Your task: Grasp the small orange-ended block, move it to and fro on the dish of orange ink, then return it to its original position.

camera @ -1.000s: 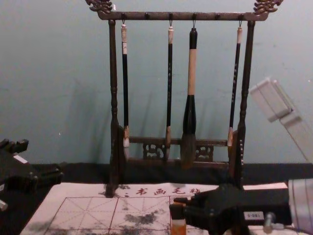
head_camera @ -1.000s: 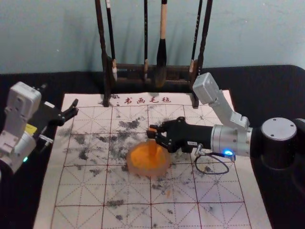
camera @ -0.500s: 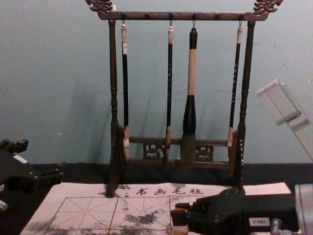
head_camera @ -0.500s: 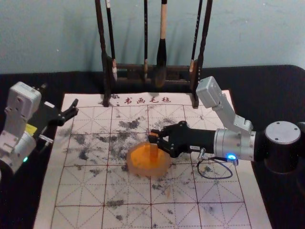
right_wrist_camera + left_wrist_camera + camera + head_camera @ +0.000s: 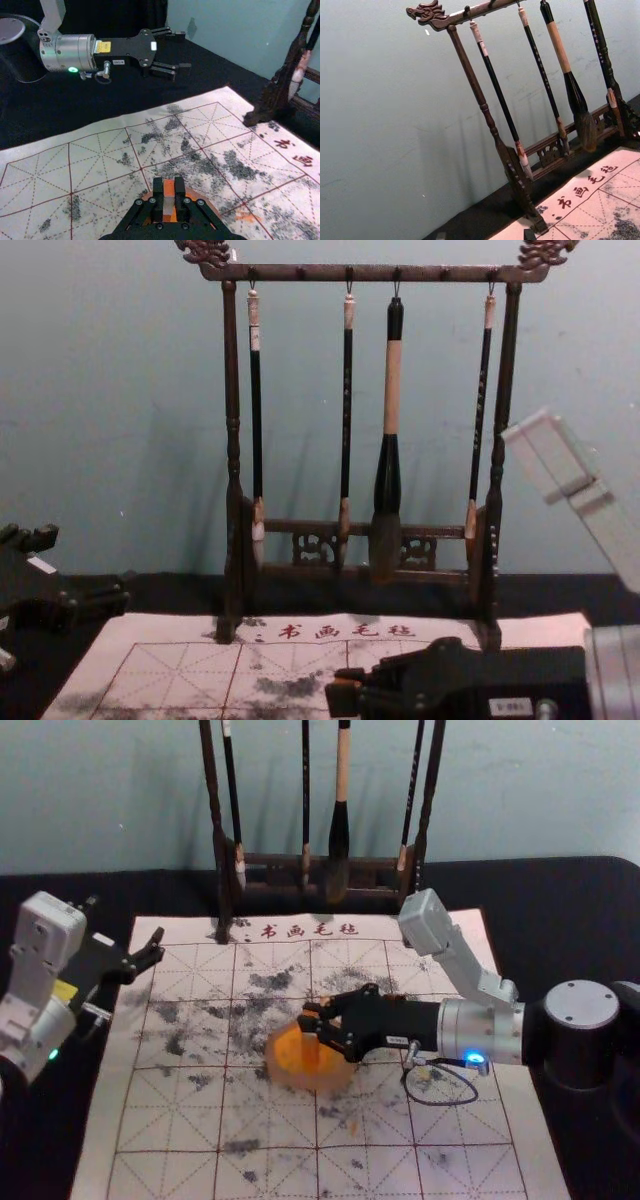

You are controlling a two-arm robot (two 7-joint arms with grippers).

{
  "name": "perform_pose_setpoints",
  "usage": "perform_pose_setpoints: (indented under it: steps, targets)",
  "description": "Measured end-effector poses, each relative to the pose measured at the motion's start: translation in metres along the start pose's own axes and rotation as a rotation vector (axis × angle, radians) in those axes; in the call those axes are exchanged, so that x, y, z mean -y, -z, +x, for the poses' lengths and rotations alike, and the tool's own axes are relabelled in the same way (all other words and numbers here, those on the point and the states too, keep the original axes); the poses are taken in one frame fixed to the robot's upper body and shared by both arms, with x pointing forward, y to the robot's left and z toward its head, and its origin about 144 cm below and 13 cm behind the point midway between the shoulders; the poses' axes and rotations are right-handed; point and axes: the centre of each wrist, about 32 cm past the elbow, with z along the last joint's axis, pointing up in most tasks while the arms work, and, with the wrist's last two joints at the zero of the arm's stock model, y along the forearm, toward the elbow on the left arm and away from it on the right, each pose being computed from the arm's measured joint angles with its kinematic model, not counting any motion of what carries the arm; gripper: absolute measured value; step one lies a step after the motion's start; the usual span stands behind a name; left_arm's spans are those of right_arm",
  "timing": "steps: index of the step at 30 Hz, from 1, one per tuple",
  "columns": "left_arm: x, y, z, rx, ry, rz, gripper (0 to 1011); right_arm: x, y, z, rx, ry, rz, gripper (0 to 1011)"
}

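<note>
Over the dish, my right gripper is shut on the block, which stands about upright with its lower end in the orange ink. The round dish rests on the mat. In the right wrist view, the right gripper pinches the block between its pads, an orange end showing on top, and the dish lies behind. My left gripper is parked open at the mat's left edge; its fingertips show wide apart in the left wrist view.
A dark wooden rack with several hanging brushes stands at the mat's far edge. The white gridded mat, smudged with black, lies on a dark table. The right forearm crosses the mat's right side.
The right gripper, holding the block, has shifted left and nearer to the robot over the dish, after a slight move right. The left arm and the dish have kept their places.
</note>
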Motion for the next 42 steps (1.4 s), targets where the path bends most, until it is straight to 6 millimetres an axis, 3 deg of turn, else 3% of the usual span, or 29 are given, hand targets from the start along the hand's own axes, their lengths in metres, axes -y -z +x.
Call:
perform_pose_setpoints:
  steps: [26, 42]
  targets:
    - [0.000, 0.000, 0.000, 0.000, 0.000, 0.000, 1001, -0.019, -0.005, 0.004, -0.003, 0.025, 0.001, 129]
    - [0.000, 0.000, 0.000, 0.000, 0.000, 0.000, 1001, -0.015, -0.005, 0.010, -0.006, 0.055, 0.006, 129]
